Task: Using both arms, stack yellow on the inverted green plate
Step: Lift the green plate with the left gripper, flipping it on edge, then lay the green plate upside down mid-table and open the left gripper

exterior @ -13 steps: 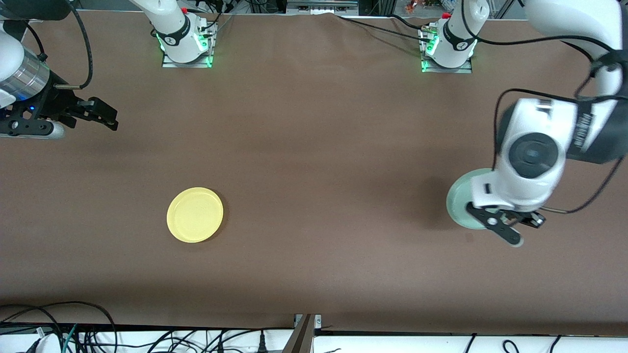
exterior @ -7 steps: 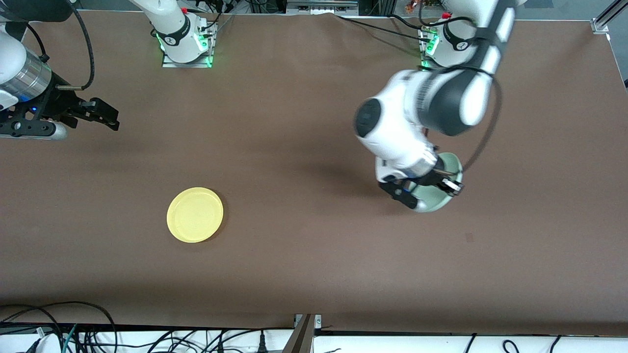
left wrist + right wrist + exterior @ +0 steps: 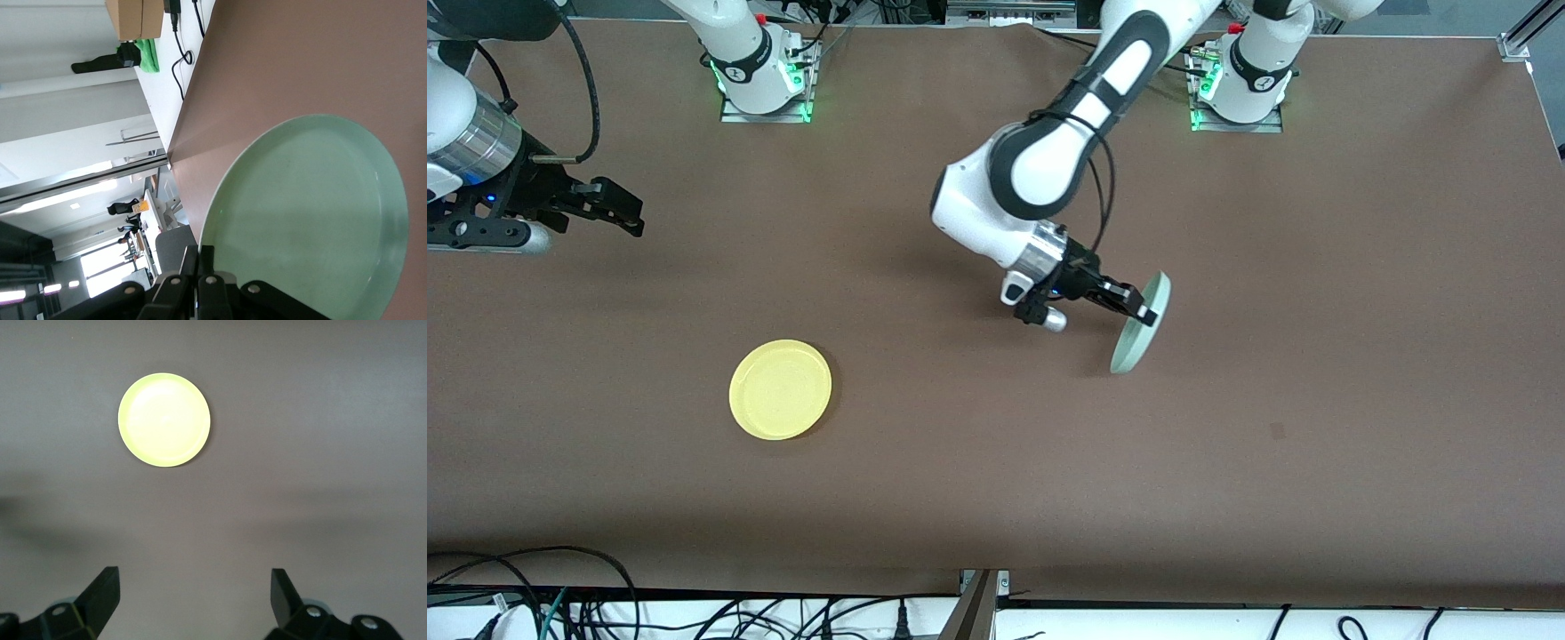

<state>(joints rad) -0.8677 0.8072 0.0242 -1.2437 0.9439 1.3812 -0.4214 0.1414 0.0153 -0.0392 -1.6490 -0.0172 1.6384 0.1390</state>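
- Two arms over one brown counter (image 3: 978, 462); two plates listed.
- Left arm: reaches from its base toward the counter's middle, forearm sloping down, wrist turned so the tool lies nearly level, pointing at about 4 o'clock in the front view.
- Left tool (image 3: 1144, 311): clamped on the rim of the green plate (image 3: 1141, 324), over the middle of the counter.
- Green plate: held on edge, almost upright; its thin profile runs from about 1 o'clock to 7 o'clock in the front view. The left wrist view shows its hollow face (image 3: 313, 220) turned toward the tool, fingers pinched at the rim.
- Right arm: waits at its own end of the counter.
- Right tool (image 3: 195, 595): fingers spread wide, holding nothing, above bare counter.
- Yellow plate (image 3: 780, 389): lies flat, rim up, toward the right arm's end, well apart from the green plate.
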